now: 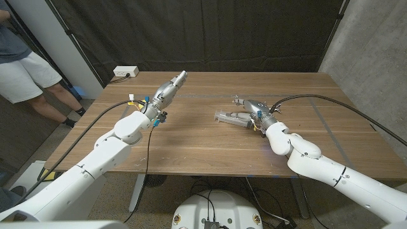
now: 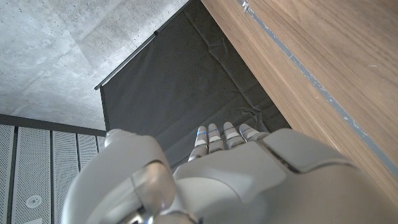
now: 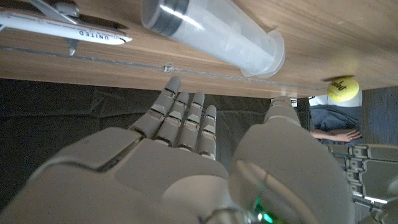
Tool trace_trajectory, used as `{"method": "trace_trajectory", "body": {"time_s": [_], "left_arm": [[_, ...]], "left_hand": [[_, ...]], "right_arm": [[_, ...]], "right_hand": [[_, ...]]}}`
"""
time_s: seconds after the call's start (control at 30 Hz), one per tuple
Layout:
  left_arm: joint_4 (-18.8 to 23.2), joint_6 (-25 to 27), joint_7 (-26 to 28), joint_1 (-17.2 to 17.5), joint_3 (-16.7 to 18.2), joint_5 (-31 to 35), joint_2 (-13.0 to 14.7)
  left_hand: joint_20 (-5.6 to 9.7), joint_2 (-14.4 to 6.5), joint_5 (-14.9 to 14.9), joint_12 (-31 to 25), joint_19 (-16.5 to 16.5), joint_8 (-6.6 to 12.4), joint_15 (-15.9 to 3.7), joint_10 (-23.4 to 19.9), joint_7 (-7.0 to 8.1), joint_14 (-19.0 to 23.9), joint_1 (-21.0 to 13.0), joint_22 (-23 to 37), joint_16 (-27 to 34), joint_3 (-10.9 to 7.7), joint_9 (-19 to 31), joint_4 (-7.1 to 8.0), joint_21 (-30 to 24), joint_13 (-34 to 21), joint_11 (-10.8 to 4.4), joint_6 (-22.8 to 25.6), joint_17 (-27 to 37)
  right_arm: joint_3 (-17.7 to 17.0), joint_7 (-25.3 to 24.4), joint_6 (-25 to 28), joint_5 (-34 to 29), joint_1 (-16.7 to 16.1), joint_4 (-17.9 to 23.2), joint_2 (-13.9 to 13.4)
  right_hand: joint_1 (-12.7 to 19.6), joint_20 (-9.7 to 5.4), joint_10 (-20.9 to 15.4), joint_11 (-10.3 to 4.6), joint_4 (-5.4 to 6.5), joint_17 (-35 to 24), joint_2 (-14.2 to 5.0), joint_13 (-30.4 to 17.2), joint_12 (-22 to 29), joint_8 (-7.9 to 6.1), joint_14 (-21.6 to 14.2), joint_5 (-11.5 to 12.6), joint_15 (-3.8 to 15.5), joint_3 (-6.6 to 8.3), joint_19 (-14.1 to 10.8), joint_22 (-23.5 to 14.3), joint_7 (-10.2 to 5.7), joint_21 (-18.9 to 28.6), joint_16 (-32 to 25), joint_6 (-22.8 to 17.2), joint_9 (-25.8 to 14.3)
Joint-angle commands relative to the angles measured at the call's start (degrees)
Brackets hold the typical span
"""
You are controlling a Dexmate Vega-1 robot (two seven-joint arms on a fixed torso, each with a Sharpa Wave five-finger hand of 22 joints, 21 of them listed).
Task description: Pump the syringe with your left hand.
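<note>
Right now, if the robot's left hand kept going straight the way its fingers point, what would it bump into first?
Probably nothing on the table: the left hand points toward the far edge and the black curtain behind it.

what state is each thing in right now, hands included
left hand: raised over the table, fingers straight, holding nothing
right hand: open beside the syringe, not gripping it
syringe: lying on its side on the table, unheld
toy plane: resting on the table
yellow ball: resting on the table
</note>
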State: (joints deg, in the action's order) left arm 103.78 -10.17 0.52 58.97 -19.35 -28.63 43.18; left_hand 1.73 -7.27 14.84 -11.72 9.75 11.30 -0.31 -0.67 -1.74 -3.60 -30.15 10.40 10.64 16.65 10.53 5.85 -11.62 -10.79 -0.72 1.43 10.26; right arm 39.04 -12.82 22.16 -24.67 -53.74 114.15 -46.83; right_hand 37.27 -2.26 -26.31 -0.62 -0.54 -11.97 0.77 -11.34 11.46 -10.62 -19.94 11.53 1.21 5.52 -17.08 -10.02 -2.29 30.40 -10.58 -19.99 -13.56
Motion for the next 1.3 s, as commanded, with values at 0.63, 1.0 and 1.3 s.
{"method": "trace_trajectory", "body": {"time_s": [0.63, 1.0, 1.3], "left_arm": [[-3.0, -4.9, -1.4, 3.7, 3.2, -3.6, 0.6], [-6.9, -5.0, -3.8, 1.1, 2.6, -6.5, -1.5], [-5.9, -4.0, -2.4, 0.3, 1.8, -5.4, -2.3]], "left_hand": [[2.19, 0.0, -0.2, -0.5, -3.3, 0.15, 0.60, -2.1, -0.79, 2.2, -0.7, 0.1, 0.7, 0.42, 0.3, 0.02, -1.7, -0.1, 0.16, 0.0, 0.2], [2.09, -0.1, -0.2, -0.5, -3.4, 0.18, 0.04, -2.4, -0.39, 2.5, -0.6, 0.1, 0.6, 0.41, 0.3, 0.09, -1.6, -0.1, -0.64, 0.1, 0.2], [1.93, -0.1, -0.1, -0.5, -3.3, 0.22, -0.10, -2.5, -0.39, 2.6, -0.6, 0.1, 0.6, 0.40, 0.3, 0.14, -1.4, -0.1, -0.61, 0.2, 0.2]], "right_arm": [[-17.9, -5.1, -36.1, 41.7, -6.5, -13.6, 10.0], [-19.6, 3.1, -39.9, 53.0, -5.5, -18.1, 11.8], [-20.5, 8.7, -40.2, 59.0, -5.0, -21.6, 12.6]], "right_hand": [[-9.4, -1.09, 0.1, 3.32, 5.16, 0.2, -3.21, 0.2, 0.8, -1.83, 4.7, -0.2, -1.13, -1.87, 3.8, -0.3, 0.57, -3.7, 0.0, -5.1, 1.3], [-11.3, -1.46, 2.2, 3.56, 5.59, 0.6, -2.93, 0.3, 0.2, 0.18, 3.7, -0.3, -1.12, -2.75, 2.2, -0.3, 2.86, -4.2, -0.6, 0.3, 1.8], [-11.5, -1.37, 2.6, 3.94, 5.52, 0.8, -2.75, 0.3, 0.2, 0.24, 3.7, -0.3, -1.47, -2.92, 1.8, -0.3, 3.56, -4.4, -0.6, 1.1, 1.9]]}}
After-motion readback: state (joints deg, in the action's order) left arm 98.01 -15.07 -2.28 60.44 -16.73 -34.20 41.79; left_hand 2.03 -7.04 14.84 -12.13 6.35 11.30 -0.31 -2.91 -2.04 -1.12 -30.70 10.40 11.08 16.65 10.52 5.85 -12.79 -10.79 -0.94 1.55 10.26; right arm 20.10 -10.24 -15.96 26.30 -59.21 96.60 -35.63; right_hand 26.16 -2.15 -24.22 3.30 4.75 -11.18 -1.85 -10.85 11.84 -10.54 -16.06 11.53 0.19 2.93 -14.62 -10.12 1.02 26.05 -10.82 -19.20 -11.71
